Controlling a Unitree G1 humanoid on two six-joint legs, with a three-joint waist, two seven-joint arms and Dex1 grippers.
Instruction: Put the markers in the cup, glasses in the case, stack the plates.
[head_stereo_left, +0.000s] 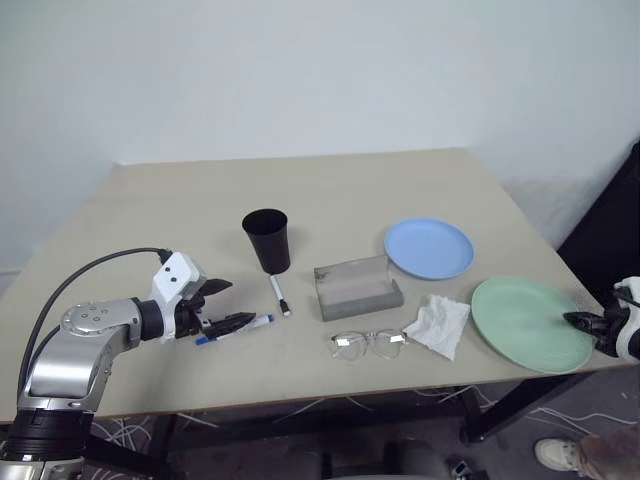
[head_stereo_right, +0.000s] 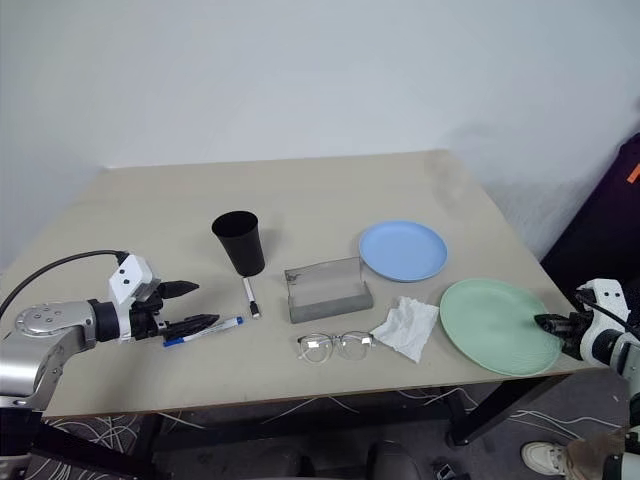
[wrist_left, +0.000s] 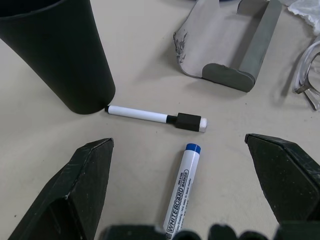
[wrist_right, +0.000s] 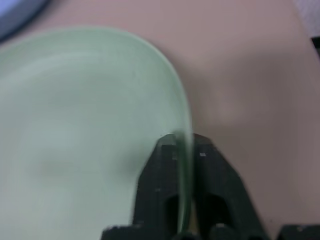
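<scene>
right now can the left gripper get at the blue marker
Probably yes: the left gripper is open, its fingers straddling the blue marker, which lies flat on the table with nothing over it; the black marker lies apart.

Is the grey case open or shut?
Open. The case's translucent lid stands up from the grey base, and the left wrist view shows its bare inside.

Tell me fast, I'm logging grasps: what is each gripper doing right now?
Left gripper: open, straddling the blue-capped marker, not holding it.
Right gripper: shut on the green plate rim.
</scene>
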